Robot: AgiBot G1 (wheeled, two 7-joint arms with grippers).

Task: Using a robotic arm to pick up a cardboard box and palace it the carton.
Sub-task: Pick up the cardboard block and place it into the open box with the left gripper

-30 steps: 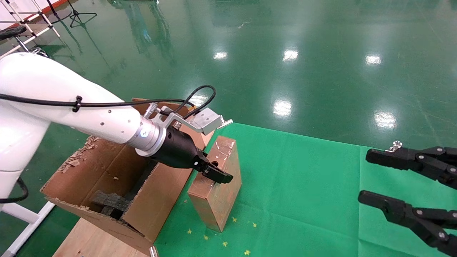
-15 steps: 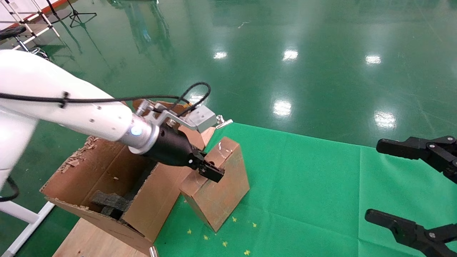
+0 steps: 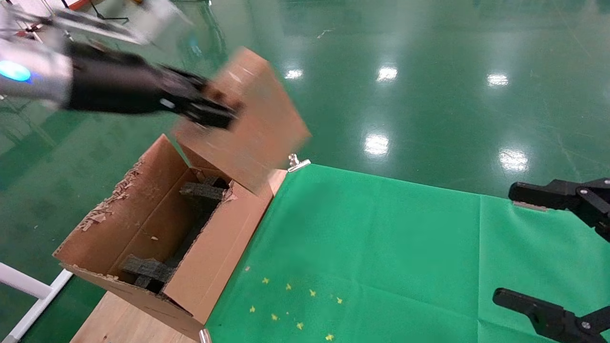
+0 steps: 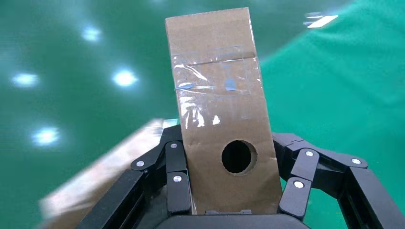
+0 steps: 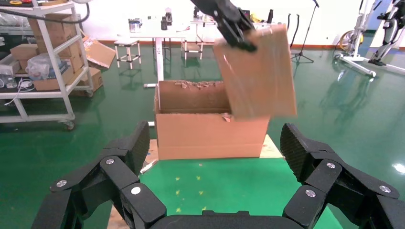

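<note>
I had the box (image 3: 248,119) off the green cloth (image 3: 381,247) and up in the air, clamped in the left gripper (image 3: 209,110). In the left wrist view the fingers (image 4: 177,183) pressed on both broad sides of the box (image 4: 222,119), near the end with the round hole, so I judged the grasp firm. The box hung tilted, its lower corner above the carton's (image 3: 209,267) far right corner, close to the raised flap but not touching it as far as I could tell. From the right wrist view the box (image 5: 255,71) sat high over the carton (image 5: 210,131) and overlapped its right end, held by the left gripper (image 5: 234,33) from above.

So the pick was done, by my reckoning, and the lift too. What was left was the placing: I needed to bring the box over the open mouth, level it or angle it to pass between the flaps, lower it onto the foam blocks (image 3: 202,191) inside, and let go. The torn flap edges looked like the likely snag, since the box was wide against the opening's short side.

The right gripper (image 3: 548,247) stayed out of the work at the right edge of the cloth, its fingers spread wide and holding nothing.
</note>
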